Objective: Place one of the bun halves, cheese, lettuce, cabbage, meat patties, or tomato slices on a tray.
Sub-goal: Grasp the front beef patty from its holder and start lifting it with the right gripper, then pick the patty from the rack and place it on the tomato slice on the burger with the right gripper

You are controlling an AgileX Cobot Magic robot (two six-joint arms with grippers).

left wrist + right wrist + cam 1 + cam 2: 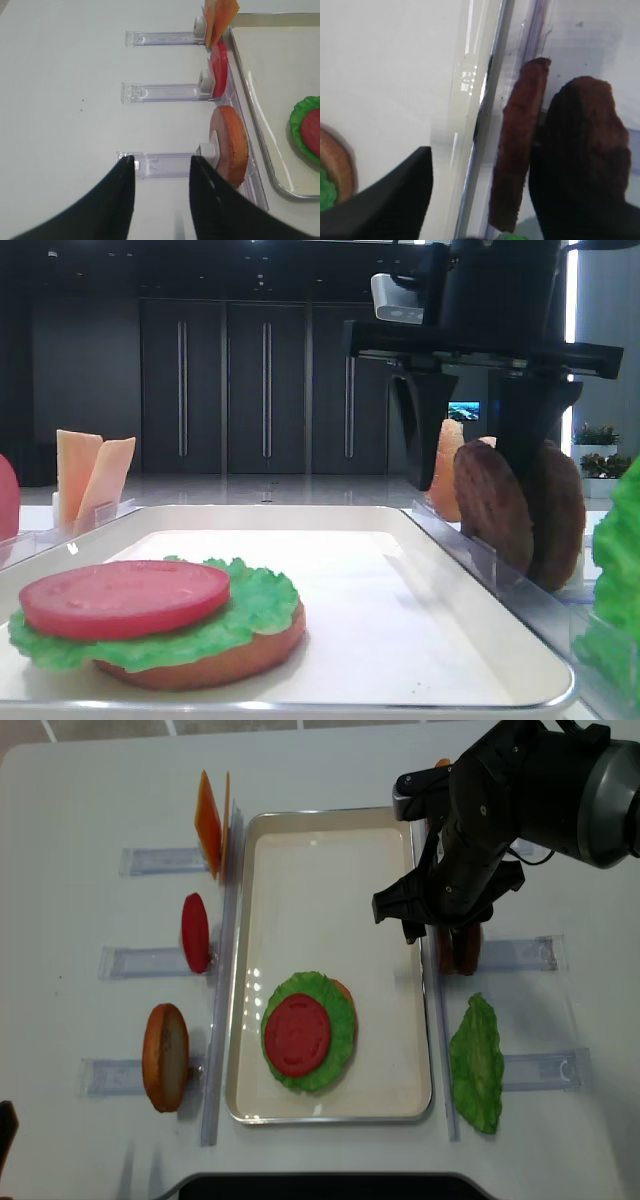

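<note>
jaws wide, straddling upright meat patties (520, 508)

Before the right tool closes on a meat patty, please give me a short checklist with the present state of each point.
1. Right tool open: ok.
2. One finger each side of the nearer meat patty: ok in the wrist view.
3. Second patty outside the grip: ok, it stands behind the far finger.
4. Free room on the tray: ok.
5. Stack ready, tomato slice on lettuce: ok.
6. Left tool away from the tray: ok.
</note>
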